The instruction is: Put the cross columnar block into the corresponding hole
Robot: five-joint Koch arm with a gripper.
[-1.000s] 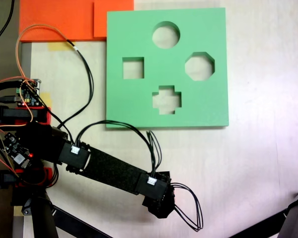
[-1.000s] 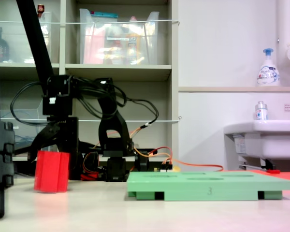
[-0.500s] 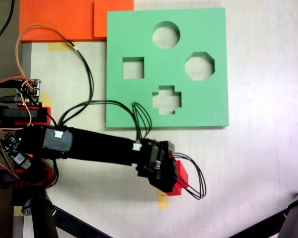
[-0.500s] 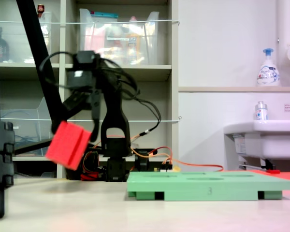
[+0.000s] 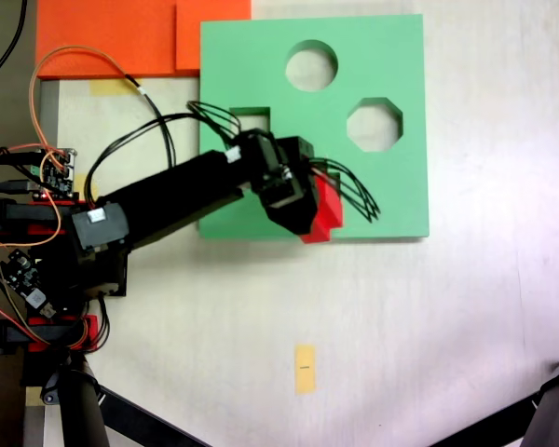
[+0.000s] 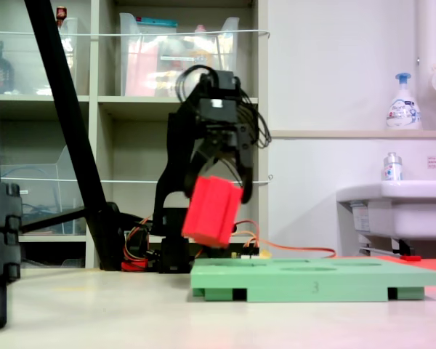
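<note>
A: Where is the cross columnar block (image 6: 212, 211) right now?

B: Clamped between the fingers (image 6: 221, 173), hanging below them in the air and tilted, its lower end leaning toward the second exterior view's left. It sits a little above the green foam board (image 6: 312, 278) and touches nothing else.

A: And the corresponding hole?

B: In the first exterior view the arm and the block (image 5: 323, 212) cover that part of the board (image 5: 391, 200), so the hole is hidden under the fingers. The round, octagonal and part of the square cutouts show farther off.

A: How do you expect the block to handle?

B: It looks like light foam, slightly soft, with a matte surface that should not slip. I judge the fingers can dent it if they squeeze hard. The hold is on the upper part of opposite sides, which leaves the lower end free to enter a cutout. The tilt would need straightening first, since a plus shape only fits upright and lined up with the hole.

A: Any writing?

B: A "3" on the board's front edge in the second exterior view. The pump bottle (image 6: 402, 102) on the ledge has a label too small to read.
</note>
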